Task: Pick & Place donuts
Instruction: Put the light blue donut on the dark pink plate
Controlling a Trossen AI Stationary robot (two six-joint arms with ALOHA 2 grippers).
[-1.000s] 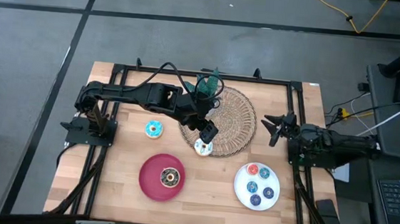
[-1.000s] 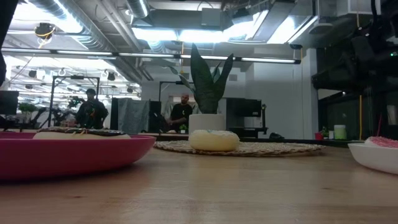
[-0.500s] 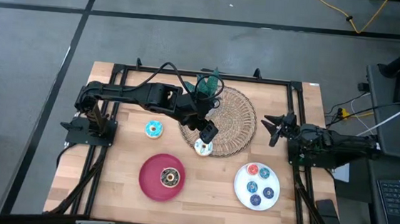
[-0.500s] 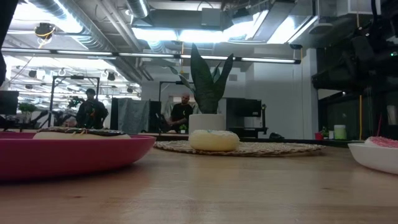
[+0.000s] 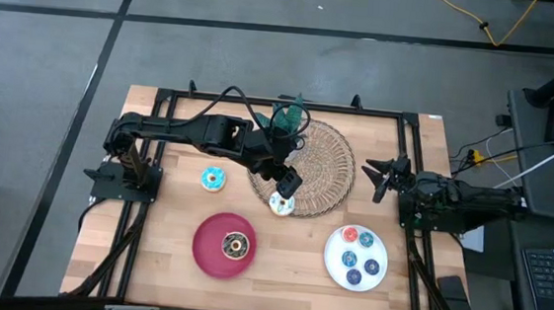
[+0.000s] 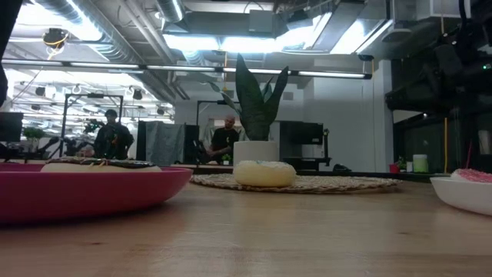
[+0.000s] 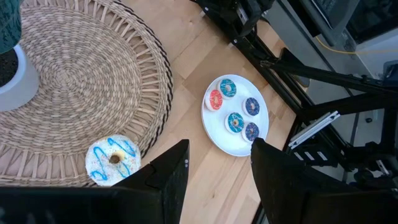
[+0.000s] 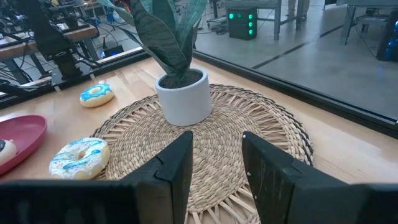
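One sprinkled donut (image 7: 112, 161) is sitting below the left gripper (image 7: 216, 174), jaws parted and empty; lowering squarely over its ring is advisable.

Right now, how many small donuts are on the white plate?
5, all on the white plate: red, teal, teal, dark blue, dark blue. None looks hidden.

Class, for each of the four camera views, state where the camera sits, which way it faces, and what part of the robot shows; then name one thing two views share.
High view: overhead, straight down; both arms, left gripper over the woven mat, right gripper at the table's edge.
Low view: tabletop height, level across; red plate in front.
Left wrist view: above the mat, looking down past open fingers at the white plate.
Right wrist view: forward past open fingers at the potted plant.
Shared: the white sprinkled donut in both wrist views.
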